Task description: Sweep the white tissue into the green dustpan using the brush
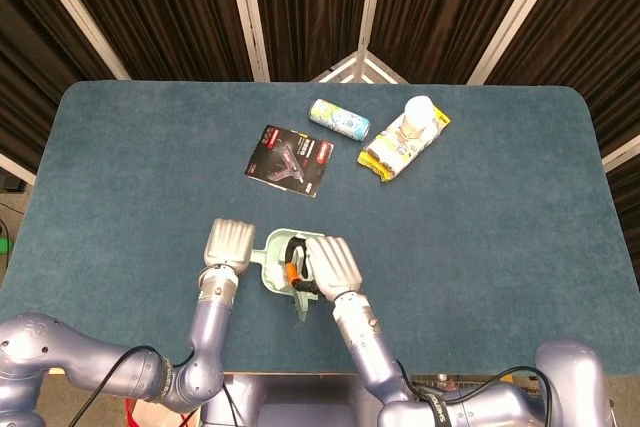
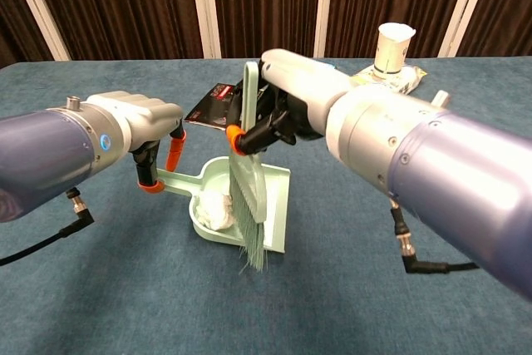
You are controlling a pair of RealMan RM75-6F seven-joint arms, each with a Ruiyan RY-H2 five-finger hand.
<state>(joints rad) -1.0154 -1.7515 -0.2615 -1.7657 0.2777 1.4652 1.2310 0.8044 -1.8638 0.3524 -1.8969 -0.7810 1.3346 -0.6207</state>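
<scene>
My left hand (image 2: pixel 141 118) (image 1: pixel 228 243) grips the handle of the green dustpan (image 2: pixel 278 205) (image 1: pixel 270 265), which rests on the table near its front edge. White tissue (image 2: pixel 216 209) lies bunched in the pan's front left part. My right hand (image 2: pixel 287 89) (image 1: pixel 332 263) holds the pale green brush (image 2: pixel 247 197) upright by its handle. The bristles stand inside the pan, right next to the tissue, and their tips hang over the pan's front lip. From the head view the right hand covers most of the pan and hides part of the tissue.
A black leaflet (image 1: pixel 290 160) lies behind the dustpan. Farther back are a lying can (image 1: pixel 338 119), a paper cup (image 1: pixel 416 113) (image 2: pixel 393 49) and a yellow-white packet (image 1: pixel 398 147). The blue table top (image 1: pixel 500 237) stretches wide on both sides.
</scene>
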